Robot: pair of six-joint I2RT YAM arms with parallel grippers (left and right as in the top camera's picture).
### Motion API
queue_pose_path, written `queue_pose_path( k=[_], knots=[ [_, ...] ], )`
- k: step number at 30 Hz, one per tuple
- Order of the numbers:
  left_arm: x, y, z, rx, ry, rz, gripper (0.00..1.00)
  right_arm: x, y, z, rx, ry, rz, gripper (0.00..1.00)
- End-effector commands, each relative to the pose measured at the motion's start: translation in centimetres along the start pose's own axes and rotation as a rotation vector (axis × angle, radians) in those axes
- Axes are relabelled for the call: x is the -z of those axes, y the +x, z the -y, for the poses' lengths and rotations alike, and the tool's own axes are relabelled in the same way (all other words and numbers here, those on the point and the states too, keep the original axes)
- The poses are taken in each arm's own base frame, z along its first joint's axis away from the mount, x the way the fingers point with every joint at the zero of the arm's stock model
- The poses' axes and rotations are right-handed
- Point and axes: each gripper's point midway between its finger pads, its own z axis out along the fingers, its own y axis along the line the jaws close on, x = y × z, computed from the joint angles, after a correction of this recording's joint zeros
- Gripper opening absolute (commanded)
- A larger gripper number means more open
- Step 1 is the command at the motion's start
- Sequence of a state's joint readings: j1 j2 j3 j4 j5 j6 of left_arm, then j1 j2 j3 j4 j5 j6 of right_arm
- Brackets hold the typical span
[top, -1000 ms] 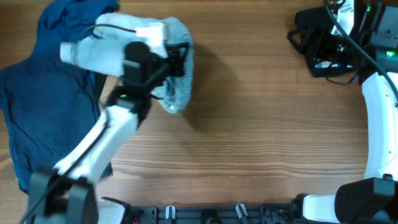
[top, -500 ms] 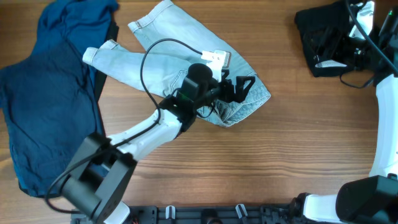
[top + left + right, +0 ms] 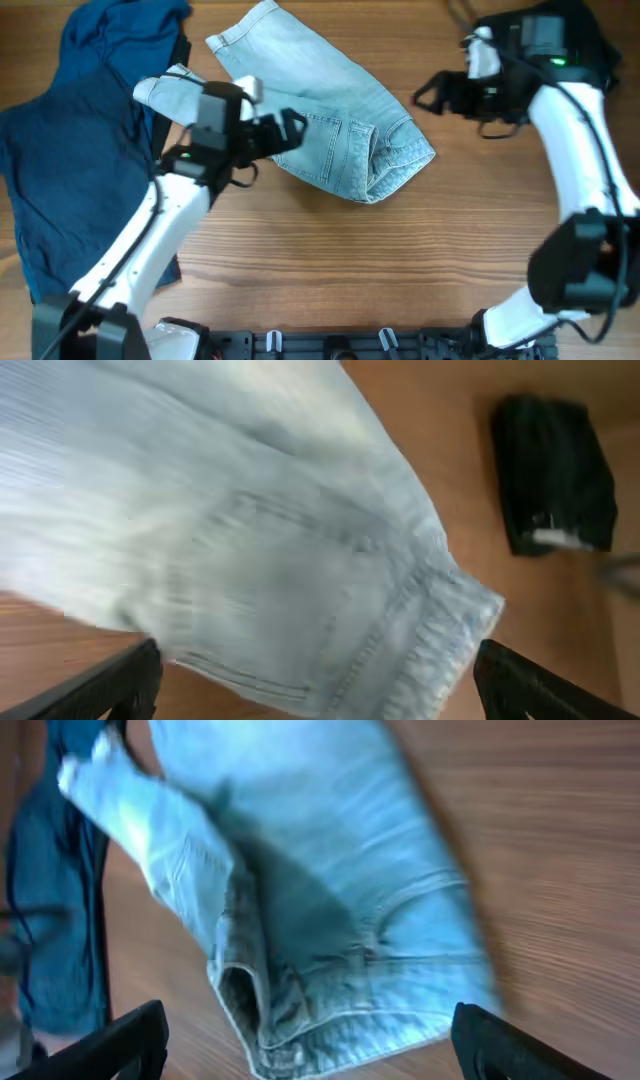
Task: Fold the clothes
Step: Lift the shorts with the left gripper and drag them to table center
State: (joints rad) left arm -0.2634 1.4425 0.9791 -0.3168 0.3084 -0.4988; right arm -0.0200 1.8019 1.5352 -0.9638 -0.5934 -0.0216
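The pale light-blue denim shorts (image 3: 330, 120) lie partly folded on the wooden table, back pocket up, waistband toward the right. My left gripper (image 3: 293, 128) hovers open over their left part, holding nothing. In the left wrist view the shorts (image 3: 280, 530) fill the frame between the left gripper's (image 3: 320, 695) spread fingers. My right gripper (image 3: 427, 92) is open just right of the waistband. In its wrist view the right gripper (image 3: 310, 1050) faces the shorts (image 3: 320, 890), empty. A dark blue garment (image 3: 70, 160) lies at the left. The black garment (image 3: 555, 470) lies beyond the shorts.
The dark blue garment (image 3: 55, 930) reaches from the table's left edge to the shorts' leg cuff (image 3: 165, 92). Bare wood (image 3: 400, 250) spans the front and middle right. My right arm (image 3: 575, 130) arches over the right side.
My left gripper opened, let go of the shorts, now partly folded, and drew back left. The right arm swung from the black garment at the far right toward the waistband, opening a little wider.
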Motion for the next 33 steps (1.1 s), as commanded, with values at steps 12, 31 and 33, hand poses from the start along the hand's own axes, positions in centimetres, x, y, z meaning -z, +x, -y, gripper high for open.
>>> queue_pose_path(
  k=[12, 31, 33],
  knots=[
    [18.9, -5.6, -19.0, 0.496, -0.38, 0.397, 0.99, -11.2, 2.6, -3.9, 0.165, -0.023, -0.181, 0.43],
    [25.1, -6.1, -23.8, 0.657, -0.33, 0.568, 0.95, -12.0, 17.3, -24.4, 0.512, -0.339, -0.49, 0.05],
    [25.1, -6.1, -23.8, 0.656, -0.33, 0.568, 0.95, -12.2, 19.0, -25.9, 0.559, -0.359, -0.51, 0.04]
  ],
)
